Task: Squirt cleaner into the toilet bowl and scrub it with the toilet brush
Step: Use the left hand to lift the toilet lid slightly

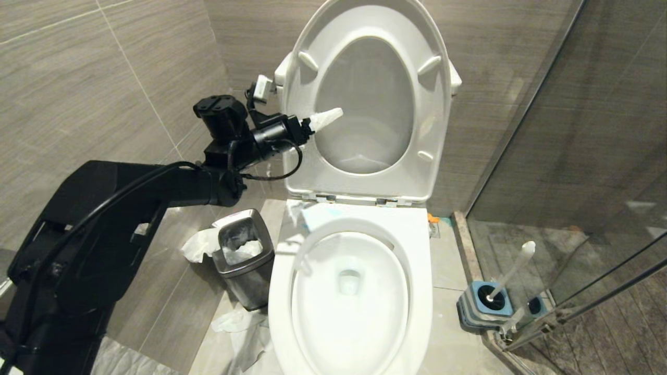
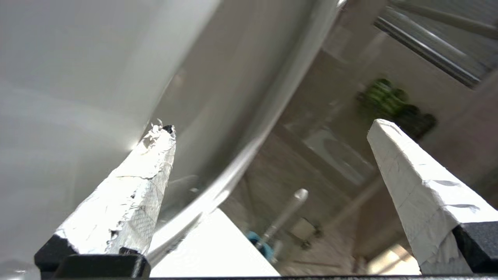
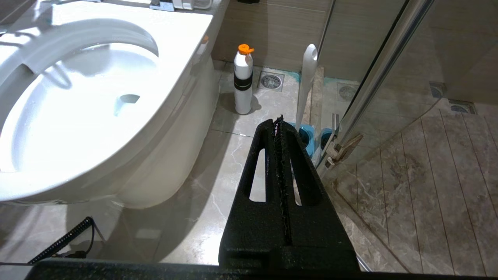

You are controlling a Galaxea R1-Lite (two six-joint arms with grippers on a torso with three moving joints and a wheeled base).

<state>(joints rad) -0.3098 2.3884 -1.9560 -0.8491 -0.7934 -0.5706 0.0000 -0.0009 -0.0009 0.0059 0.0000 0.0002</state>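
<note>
Toilet bowl (image 1: 354,291) lies well below the left gripper (image 1: 325,119), whose fingers (image 1: 328,117) are spread empty beside the raised seat (image 1: 435,120). The seat could be knocked if they swing wide. The right gripper (image 3: 278,128), fingers pressed together on nothing, is parked near the toilet brush (image 3: 307,77).

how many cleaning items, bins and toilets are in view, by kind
toilet brush: 1
cleaner bottle with orange cap: 1
steel bin: 1
toilet bowl: 1
total: 4
</note>
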